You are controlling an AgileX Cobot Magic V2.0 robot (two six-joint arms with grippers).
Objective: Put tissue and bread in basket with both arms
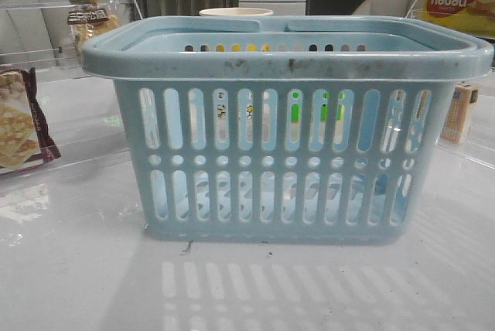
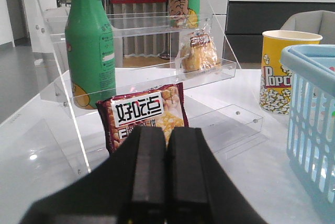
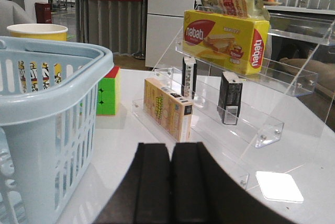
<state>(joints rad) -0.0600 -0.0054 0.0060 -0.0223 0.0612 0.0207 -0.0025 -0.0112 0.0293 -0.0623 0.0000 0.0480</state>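
While bread [image 2: 198, 52] sits shelved, basket [image 1: 286, 126] holds nothing.

Scuffed pale blue plastic basket [image 1: 286, 60] on glossy white table [image 1: 77, 269]; clear acrylic shelves [image 3: 261, 124].

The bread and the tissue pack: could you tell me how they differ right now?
The bread is golden-brown in a clear packet; the tissue is a blackish pack. The bread sits on the left arm's side; the tissue on the right's. Both stand on clear acrylic shelves, outside the basket.
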